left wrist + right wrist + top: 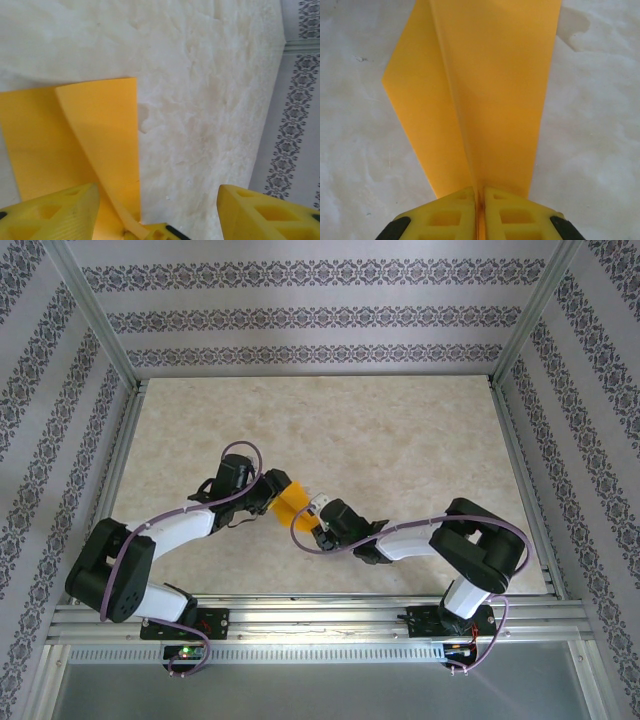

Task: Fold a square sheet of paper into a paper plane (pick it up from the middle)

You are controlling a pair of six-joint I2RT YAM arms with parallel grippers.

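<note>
Where my two yellow right fingers [455, 210] press flat together, my right claw [480, 192] is clenched on the near edge of the thin orange-yellow sheet of paper [490, 90]; the grip sits right at the foot of a crease that runs away from me up the sheet; to the left of that crease a narrower flap slopes out to a blunt corner, and to the right a broader panel rises with a straight edge; a soft shadow lies on the pale mottled table [600, 125] beside the sheet's far right edge.

My left claw [157, 205] is released, its yellow fingers [50, 212] standing wide apart; the sheet [100, 130] lies on the left-finger side, one folded flap slanting across it toward the bottom of my view; I cannot tell whether it touches that finger; most of the gap between my fingers shows bare table [210, 75].

From above, my left claw [272, 495] and my right claw [318, 508] meet at the sheet [292, 500], the left on its left side and the right on its right; it sits a little nearer than the middle of the table [400, 440], between my two bent white-and-black arms; beyond the table's far edge stand the walls with purple patterned stripes [320, 315].
</note>
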